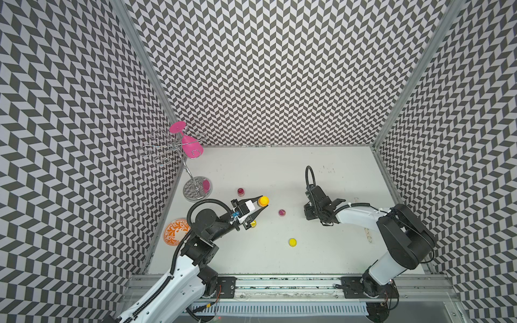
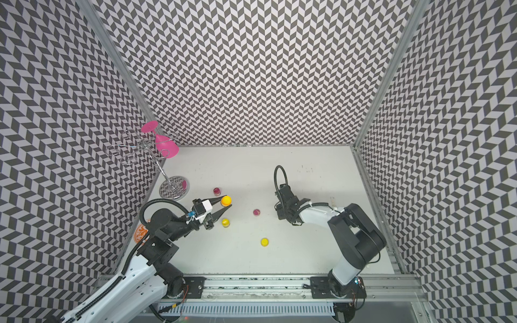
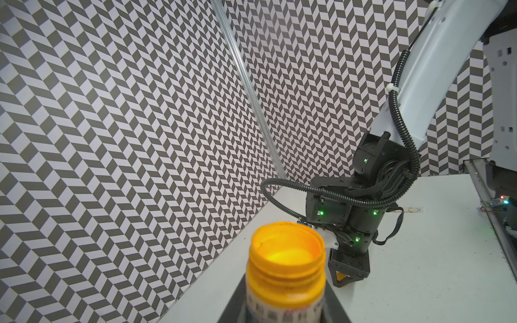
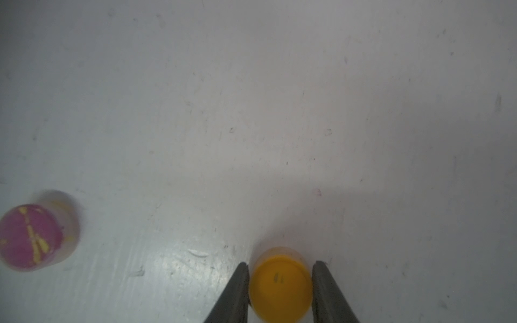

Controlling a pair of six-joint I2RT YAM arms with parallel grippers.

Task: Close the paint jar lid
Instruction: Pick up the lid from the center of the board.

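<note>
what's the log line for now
left gripper: shut on open orange jar, lifted | right gripper: shut on orange lid | jar: uncapped

This is a robot test cell in a lab. A white table (image 1: 321, 251) is boxed in on three sides by walls (image 1: 279, 70) papered in black-and-white chevrons and framed by aluminium posts (image 1: 140, 53). The left arm (image 1: 179, 276) and right arm (image 1: 358, 216) are bolted to a metal rail (image 1: 279, 282) at the front, above a slotted cable duct (image 1: 279, 309).

3 jars (image 1: 263, 200) (image 1: 241, 191) (image 2: 226, 222); 3 lids (image 1: 292, 242) (image 1: 282, 213) (image 4: 279, 285); 1 glass (image 1: 190, 145); 1 plate (image 1: 174, 234)
</note>
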